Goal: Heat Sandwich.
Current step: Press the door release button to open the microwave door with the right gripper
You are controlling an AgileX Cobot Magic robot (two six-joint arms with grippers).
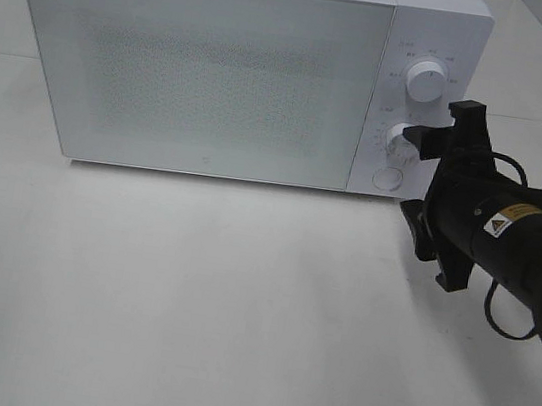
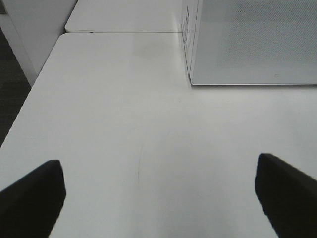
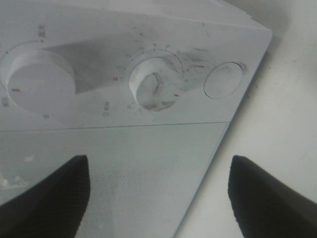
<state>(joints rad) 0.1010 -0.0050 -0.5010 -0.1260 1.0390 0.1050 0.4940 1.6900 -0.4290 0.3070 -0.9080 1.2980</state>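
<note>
**Progress.** The sandwich is not visible in any view. The microwave stands with its door shut, and the door's speckled screen hides the cavity, so it cannot be confirmed that the sandwich is inside. Judged from the shut door and the position of the right gripper, loading is probably complete. Setting the heating time appears to be the step in hand. Heating and retrieval remain to be done.

**Components, largest first.**
1. Table: flat, matte, white. It extends in front of the microwave.
2. Microwave: white rectangular box with smooth, hard walls.
3. Door: pale flat pane with a fine dotted mesh across its centre.
4. Control panel: narrow white strip on the microwave's right edge.
5. Right gripper: black rigid fingers, spread apart and holding nothing. It faces the panel, near the lower dial and not touching it.
6. Left gripper: dark fingers spread wide and empty, above the table off the microwave's left front corner.
7. Upper dial: round, white, with a red marker.
8. Lower dial: round, with grey smudges on its face.
9. Round button: flat white disc below the lower dial.
</note>
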